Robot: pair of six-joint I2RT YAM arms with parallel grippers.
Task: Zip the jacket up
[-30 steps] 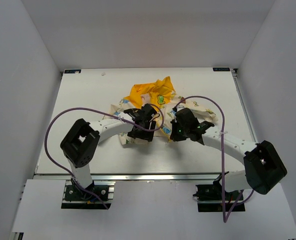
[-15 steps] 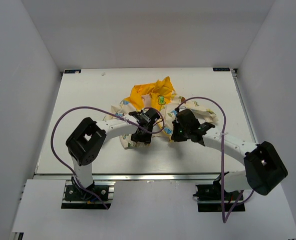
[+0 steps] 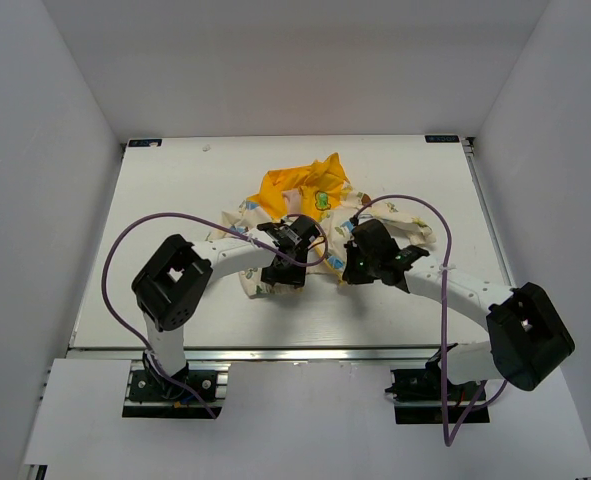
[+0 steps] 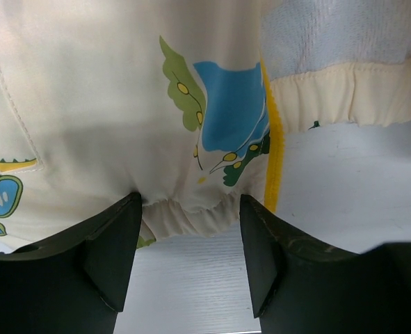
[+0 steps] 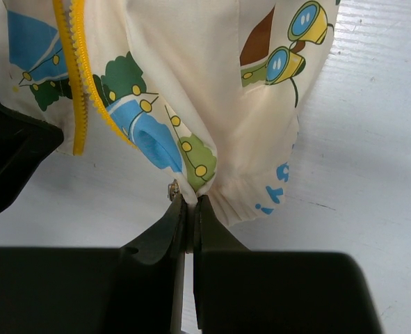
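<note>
The jacket [image 3: 320, 212], cream with cartoon prints and a yellow hood [image 3: 293, 184], lies crumpled mid-table. My left gripper [image 3: 286, 264] [image 4: 190, 229] is open at the bottom hem [image 4: 191, 214]. The gathered hem edge sits between its fingertips [image 4: 118, 243], unpinched. A yellow zipper strip [image 4: 272, 160] runs just right of it. My right gripper [image 3: 359, 262] [image 5: 191, 202] is shut on the jacket's bottom corner [image 5: 205, 182]. A small metal zipper piece [image 5: 172, 189] sits at its left fingertip. The yellow zipper teeth [image 5: 76, 76] run up the left side of the right wrist view, unjoined.
White table [image 3: 175, 190] with grey walls on three sides. Purple cables [image 3: 125, 240] loop over both arms. A dark part of the left gripper [image 5: 10, 149] shows at the left of the right wrist view, close to the jacket's zipper edge.
My left arm has come down a little toward the jacket's hem, and its jaws have narrowed somewhat. The right gripper has stayed shut on the jacket's corner.
</note>
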